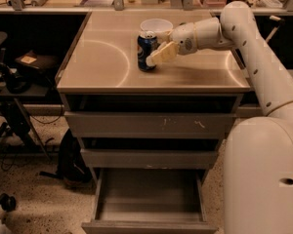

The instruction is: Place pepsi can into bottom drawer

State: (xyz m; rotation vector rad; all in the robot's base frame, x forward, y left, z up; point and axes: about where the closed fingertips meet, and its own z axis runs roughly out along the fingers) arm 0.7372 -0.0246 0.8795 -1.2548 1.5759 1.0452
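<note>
A smooth-topped bench (102, 67) is seen, with pale curved reflections across its surface. The pincer (156, 55) is held low over its middle rear part. The pepsi can (144, 44) is stood upright on the bench right at the pincer's tip, and a white bowl (155, 25) is set just behind the pincer, close to the can.

A white bowl (158, 25) stands on the tan countertop (102, 57), with a dark bag (71, 155) on the speckled floor (34, 206) at left.
</note>
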